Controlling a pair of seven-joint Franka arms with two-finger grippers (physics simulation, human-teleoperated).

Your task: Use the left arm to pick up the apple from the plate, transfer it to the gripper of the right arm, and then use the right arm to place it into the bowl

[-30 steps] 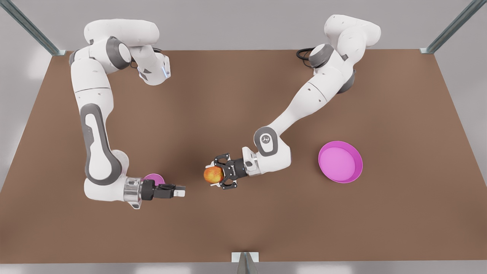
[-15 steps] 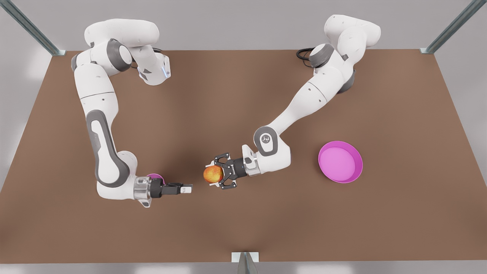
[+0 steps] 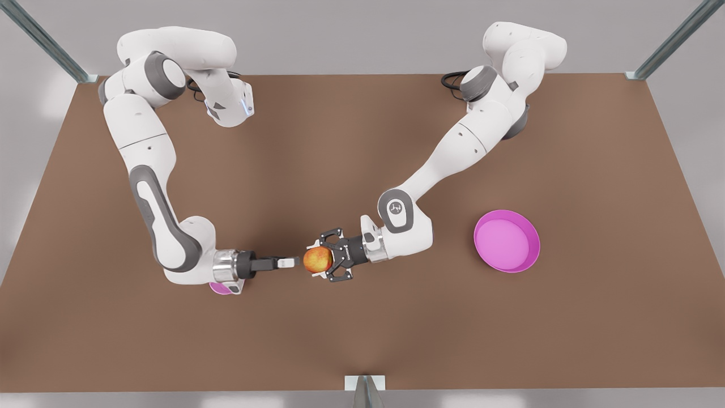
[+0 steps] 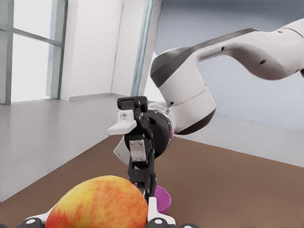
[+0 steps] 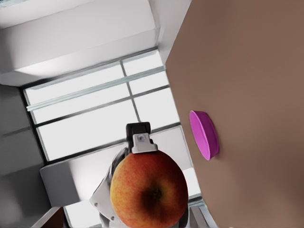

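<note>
The red-orange apple (image 3: 318, 259) hangs above mid-table, and my left gripper (image 3: 315, 262), on the arm at the front view's right, is shut on it. Close up, the apple (image 4: 102, 204) sits between that gripper's white fingertips (image 4: 159, 219). My right gripper (image 3: 290, 262) comes in level from the front view's left, open, its tips just short of the apple; it faces the camera in the left wrist view (image 4: 141, 152). The apple (image 5: 149, 190) looms near in the right wrist view. The pink plate (image 3: 506, 241) lies bare at the right. The small pink bowl (image 3: 218, 288) peeks out under the right wrist.
Brown table (image 3: 362, 141) with metal frame posts at the back corners and a bracket (image 3: 365, 385) at the front edge. Beyond the apple, the plate (image 5: 204, 135) is seen edge-on. The bowl (image 4: 163, 198) stands below the right gripper.
My right arm has swung toward the front view's right, bringing its gripper up to the apple and covering most of the bowl. The left arm and the apple have stayed put.
</note>
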